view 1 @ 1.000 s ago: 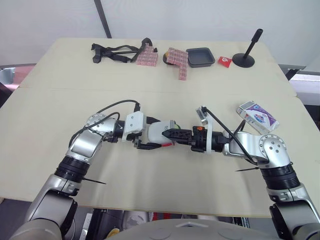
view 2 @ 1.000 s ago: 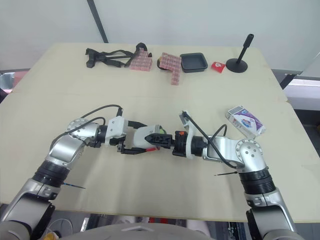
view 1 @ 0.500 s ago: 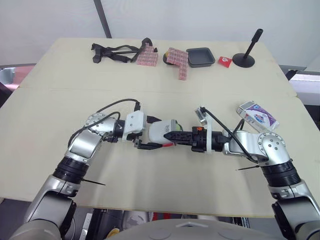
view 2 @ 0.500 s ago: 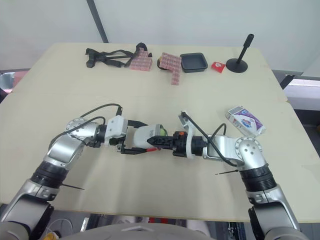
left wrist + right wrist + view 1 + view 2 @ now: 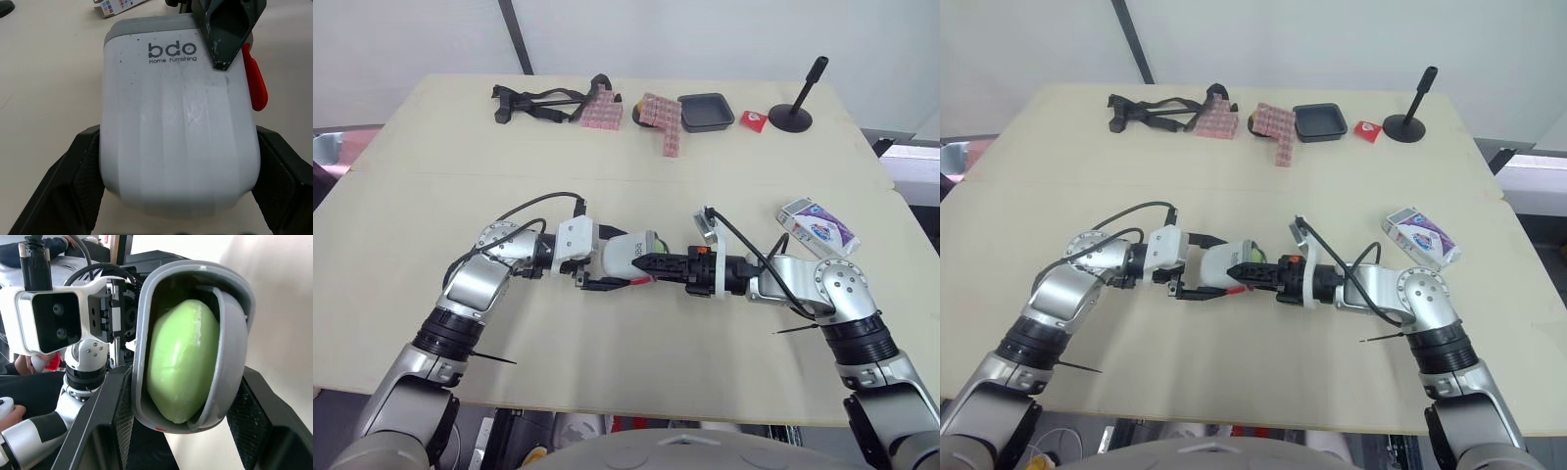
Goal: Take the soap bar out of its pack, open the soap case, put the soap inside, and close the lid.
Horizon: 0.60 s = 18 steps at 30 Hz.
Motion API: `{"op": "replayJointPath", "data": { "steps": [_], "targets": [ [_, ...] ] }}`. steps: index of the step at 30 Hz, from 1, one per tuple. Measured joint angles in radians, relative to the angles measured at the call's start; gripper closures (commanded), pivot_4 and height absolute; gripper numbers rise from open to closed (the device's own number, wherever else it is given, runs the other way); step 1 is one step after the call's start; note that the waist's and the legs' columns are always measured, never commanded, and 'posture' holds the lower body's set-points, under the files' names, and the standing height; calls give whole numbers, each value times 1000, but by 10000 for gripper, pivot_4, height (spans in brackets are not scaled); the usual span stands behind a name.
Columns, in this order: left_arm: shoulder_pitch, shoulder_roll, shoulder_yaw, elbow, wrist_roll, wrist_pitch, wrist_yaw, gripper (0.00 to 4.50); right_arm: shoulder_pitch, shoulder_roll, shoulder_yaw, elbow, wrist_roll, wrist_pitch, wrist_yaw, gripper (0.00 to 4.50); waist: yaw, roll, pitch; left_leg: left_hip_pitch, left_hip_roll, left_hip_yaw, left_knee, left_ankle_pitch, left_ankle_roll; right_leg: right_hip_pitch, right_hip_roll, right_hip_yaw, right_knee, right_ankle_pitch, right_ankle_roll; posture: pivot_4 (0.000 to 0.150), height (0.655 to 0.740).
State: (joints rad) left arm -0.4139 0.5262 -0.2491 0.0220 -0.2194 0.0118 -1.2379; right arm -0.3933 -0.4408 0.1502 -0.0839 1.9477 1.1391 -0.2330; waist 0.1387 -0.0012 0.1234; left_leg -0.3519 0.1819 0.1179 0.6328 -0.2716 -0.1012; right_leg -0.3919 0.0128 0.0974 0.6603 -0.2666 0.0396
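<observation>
The white soap case (image 5: 623, 257) with its grey rim hangs just above the table's middle, lying on its side. My left gripper (image 5: 607, 270) is shut on its white body, fingers (image 5: 73, 181) on both flanks. My right gripper (image 5: 652, 262) is shut on the case's grey open end; one finger tip lies on the top by a red tab (image 5: 256, 83). The green soap bar (image 5: 183, 357) sits inside the case, behind a grey inner flap. The white and purple soap pack (image 5: 818, 227) lies on the table to the right, beyond my right elbow.
Along the far edge lie a black strap (image 5: 538, 102), two red patterned packs (image 5: 599, 113), a black tray (image 5: 705, 111), a small red packet (image 5: 753, 120) and a black stand (image 5: 793, 113). A seam (image 5: 431, 176) crosses the table (image 5: 401, 235).
My right gripper has closed on the case. Both grippers now have a hold on it.
</observation>
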Motion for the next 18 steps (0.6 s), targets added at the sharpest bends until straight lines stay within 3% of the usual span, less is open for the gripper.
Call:
{"op": "replayJointPath", "data": {
  "steps": [9, 18],
  "targets": [
    [-11, 14, -3, 22, 0, -2, -2, 104, -10, -3, 0, 1, 0, -19, -14, 23586, -1, 0, 0, 0, 0, 0, 0, 0, 0, 0, 0, 0, 0, 0, 0, 1500, 7400],
    [-29, 75, 29, 144, 27, -53, 10, 104, -94, -193, -49, 3, -50, 15, 55, 23586, 6, 0, 0, -1, 0, 0, 0, 0, 0, 0, 4, 0, 0, 0, 0, 1500, 7400]
  ]
}}
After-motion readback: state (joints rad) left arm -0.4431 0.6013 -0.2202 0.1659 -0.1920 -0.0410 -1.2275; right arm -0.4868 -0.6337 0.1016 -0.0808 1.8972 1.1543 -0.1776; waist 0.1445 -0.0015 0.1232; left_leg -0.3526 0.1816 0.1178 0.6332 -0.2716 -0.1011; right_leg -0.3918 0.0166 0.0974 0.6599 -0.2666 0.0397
